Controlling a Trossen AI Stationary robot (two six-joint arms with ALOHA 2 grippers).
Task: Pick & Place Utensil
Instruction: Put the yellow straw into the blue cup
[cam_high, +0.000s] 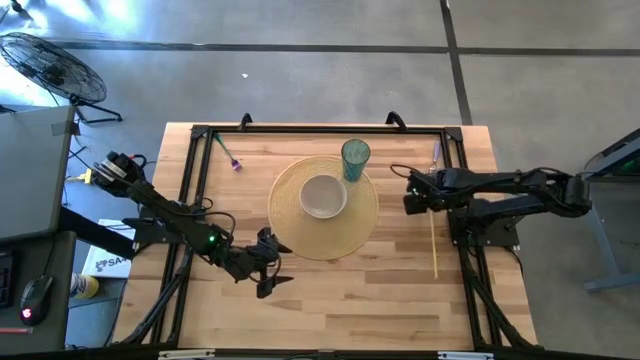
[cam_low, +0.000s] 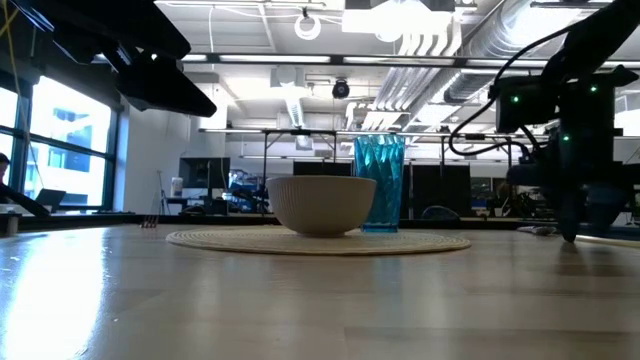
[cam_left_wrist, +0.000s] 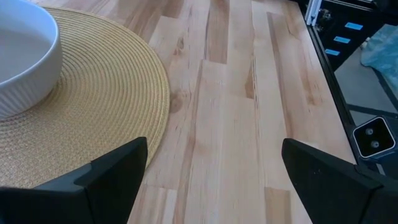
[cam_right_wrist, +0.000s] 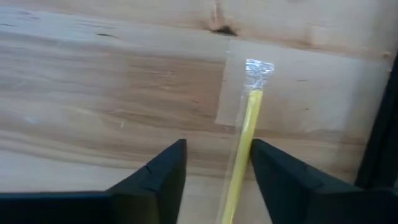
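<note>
Two arms over a wooden table (cam_high: 330, 300). Right claw (cam_right_wrist: 214, 168) is low over the table's right side, fingers (cam_right_wrist: 158, 174) parted on either side of a yellow straw (cam_right_wrist: 245, 140). The straw lies flat in a clear wrapper; its wrapped tip shows just ahead of the fingers. Whether the fingers touch it cannot be told; nothing is clamped, but the claw is closing.

In the high view the yellow straw (cam_high: 434, 240) runs along the right part of the table, just beside the black frame rail, well apart from the mat. Right claw (cam_high: 411, 193) sits near its far end.

Left claw (cam_high: 272, 268) hovers at the near left of the table, just off the mat's edge, fingers (cam_left_wrist: 115, 171) spread wide and holding nothing.

Centre of table: round woven placemat (cam_high: 325, 208) with a white ribbed bowl (cam_high: 323, 196) on it. A teal tumbler (cam_high: 355, 158) stands upright at the mat's far edge, near the bowl; in the low view the tumbler (cam_low: 380, 185) stands behind the bowl (cam_low: 322, 205).

One purple-tipped green utensil (cam_high: 226, 152) lies at the far left corner of the table, well apart from both claws.
</note>
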